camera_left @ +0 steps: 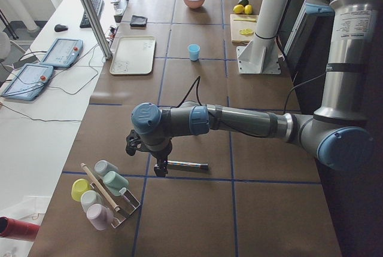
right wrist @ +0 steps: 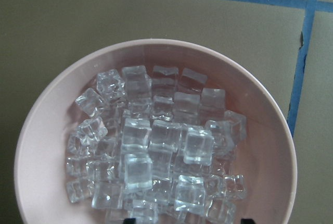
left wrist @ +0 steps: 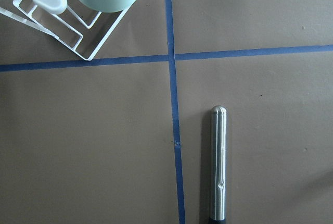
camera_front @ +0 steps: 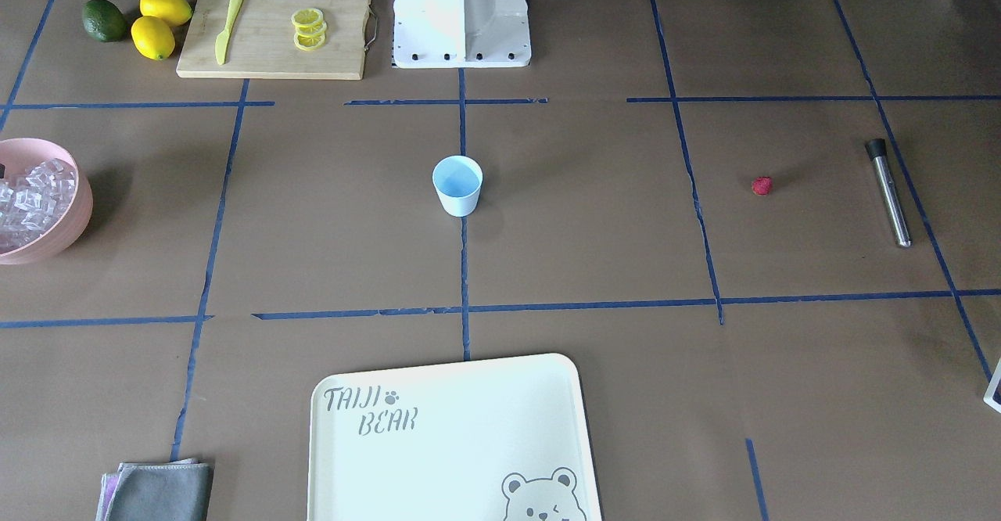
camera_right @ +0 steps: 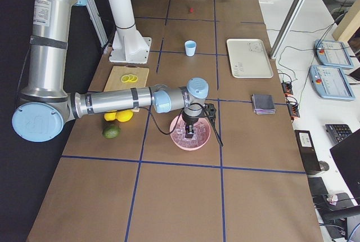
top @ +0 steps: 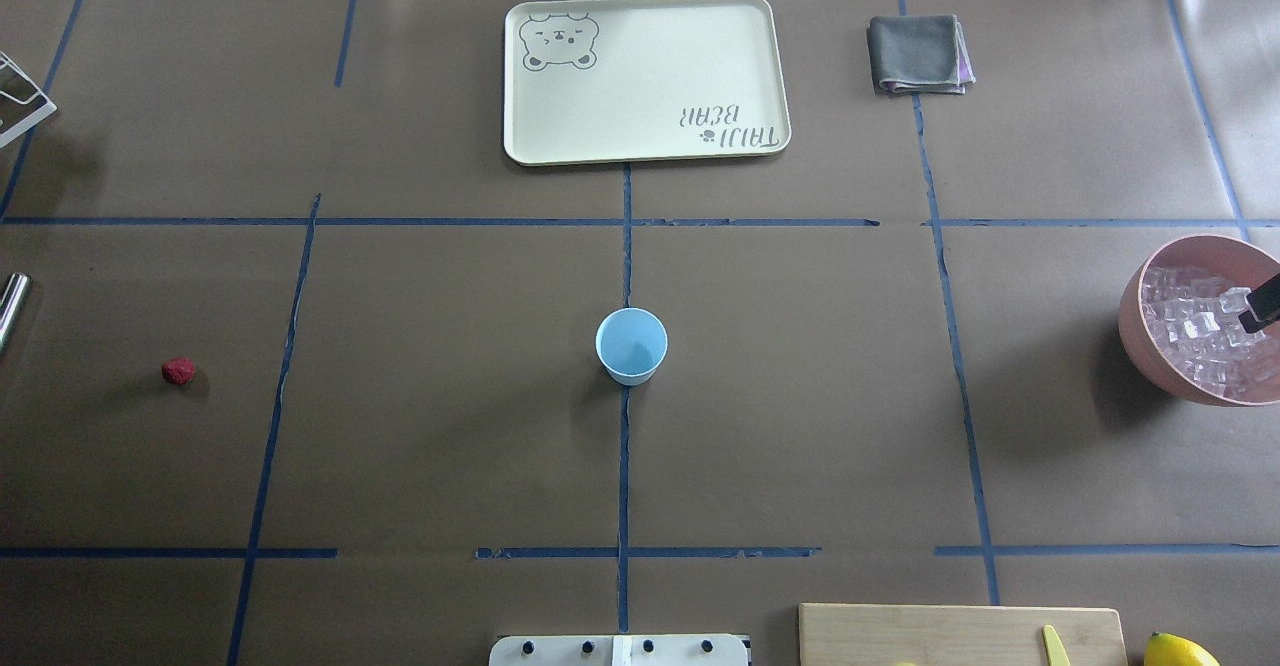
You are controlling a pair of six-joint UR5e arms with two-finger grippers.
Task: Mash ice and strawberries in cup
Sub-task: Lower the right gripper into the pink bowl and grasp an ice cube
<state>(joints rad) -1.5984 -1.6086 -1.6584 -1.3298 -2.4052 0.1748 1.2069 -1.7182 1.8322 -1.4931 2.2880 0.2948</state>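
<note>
A small pale blue plastic tumbler cup (top: 631, 345) stands upright in the middle of the brown table (top: 450, 446), on a blue tape line, with nothing visible inside it. One tiny dark red bumpy strawberry (camera_front: 762, 185) lies alone toward the table's left end, well apart from the cup. Nearer that end's edge lies a slim steel muddler with a black tip (camera_front: 887, 192), flat on the surface.

The clear glassy ice cubes (right wrist: 156, 151) are heaped in a large round pink bowl (right wrist: 47, 109) at the table's right end. The right gripper (camera_right: 191, 131) hangs directly over this bowl. Only two dark fingertips (right wrist: 127, 220) peek in at the bottom of the wrist view, set wide apart, so its jaws seem to be spread, with nothing between them.

The left gripper (camera_left: 160, 170) points down just beside the muddler's end, near a white wire rack of pastel cups (camera_left: 102, 194) at the table's left corner. I cannot tell whether its jaws are apart or together.
</note>
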